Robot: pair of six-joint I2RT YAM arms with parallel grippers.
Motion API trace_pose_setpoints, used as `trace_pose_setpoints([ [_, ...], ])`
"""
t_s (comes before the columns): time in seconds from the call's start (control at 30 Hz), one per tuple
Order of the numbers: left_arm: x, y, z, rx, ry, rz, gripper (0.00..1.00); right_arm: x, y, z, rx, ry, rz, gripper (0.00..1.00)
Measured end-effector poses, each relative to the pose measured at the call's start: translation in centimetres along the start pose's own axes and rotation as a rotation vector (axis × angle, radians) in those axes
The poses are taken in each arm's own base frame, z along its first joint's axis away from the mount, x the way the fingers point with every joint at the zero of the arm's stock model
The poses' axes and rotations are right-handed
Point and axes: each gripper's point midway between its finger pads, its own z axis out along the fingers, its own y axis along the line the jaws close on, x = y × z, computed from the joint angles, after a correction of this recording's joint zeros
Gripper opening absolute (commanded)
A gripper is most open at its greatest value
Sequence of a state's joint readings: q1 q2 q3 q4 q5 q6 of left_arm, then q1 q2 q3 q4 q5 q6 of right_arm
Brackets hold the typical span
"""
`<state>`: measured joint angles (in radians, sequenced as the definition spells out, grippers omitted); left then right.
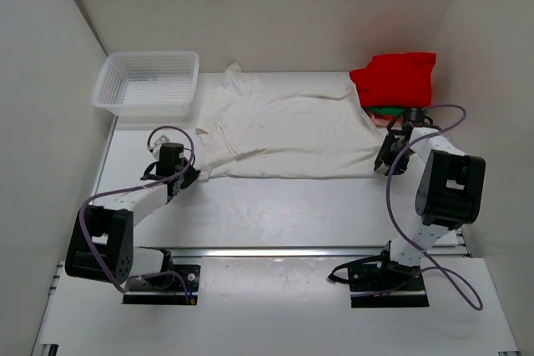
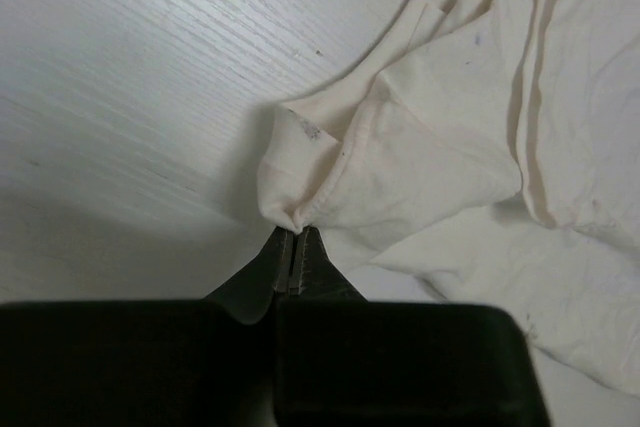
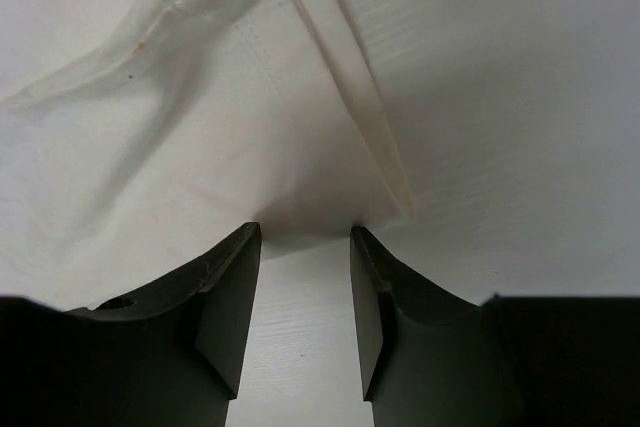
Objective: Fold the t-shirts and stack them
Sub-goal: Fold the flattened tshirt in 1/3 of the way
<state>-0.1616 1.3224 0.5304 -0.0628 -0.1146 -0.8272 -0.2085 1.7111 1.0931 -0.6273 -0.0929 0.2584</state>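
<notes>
A wrinkled cream t-shirt (image 1: 284,131) lies spread across the middle of the table. My left gripper (image 1: 188,174) is at its near left corner, shut on a small bunched fold of the cloth. In the left wrist view the fingertips (image 2: 297,234) pinch that fold of the cream t-shirt (image 2: 430,147). My right gripper (image 1: 390,156) is at the shirt's near right corner and stands open. In the right wrist view the cream t-shirt (image 3: 200,117) ends right at the tips of my right gripper (image 3: 305,232), with bare table between the fingers. A folded red t-shirt (image 1: 396,77) lies on a green one (image 1: 385,111) at the back right.
A white mesh basket (image 1: 146,81) stands at the back left corner. White walls close in the table on the left, back and right. A metal rail (image 1: 275,252) runs across the near edge between the arm bases.
</notes>
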Motion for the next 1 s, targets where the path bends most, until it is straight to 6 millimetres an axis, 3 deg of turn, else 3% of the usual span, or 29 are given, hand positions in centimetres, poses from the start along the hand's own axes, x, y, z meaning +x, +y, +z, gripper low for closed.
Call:
trace_pose_setpoints([
  [0.1,-0.5,-0.1,-0.4,0.015,-0.023,-0.009,0.00,0.4,0.2,0.8,0.004,0.020,-0.009,0.28],
  [0.13,-0.9,-0.1,-0.7,0.020,-0.035,-0.012,0.00,0.6,0.3,1.2,0.006,0.031,-0.016,0.08],
  [0.2,-1.3,-0.1,-0.9,0.025,-0.047,-0.011,0.00,0.6,0.6,1.5,0.012,0.045,-0.026,0.00],
  [0.4,-1.3,1.3,-2.3,-0.015,-0.024,0.048,0.00,0.6,1.0,1.7,0.013,0.079,-0.059,0.01],
  [0.6,-1.5,2.0,-5.7,-0.012,-0.029,0.126,0.00,2.9,0.4,0.9,0.021,0.143,-0.081,0.00],
  [0.83,-0.9,3.9,-7.8,-0.051,-0.007,0.186,0.00,7.3,-1.3,-2.2,0.052,0.224,-0.099,0.00],
  [1.0,-0.1,5.0,-8.8,-0.082,0.029,0.224,0.00,7.3,-2.7,-5.4,0.062,0.158,-0.071,0.00],
])
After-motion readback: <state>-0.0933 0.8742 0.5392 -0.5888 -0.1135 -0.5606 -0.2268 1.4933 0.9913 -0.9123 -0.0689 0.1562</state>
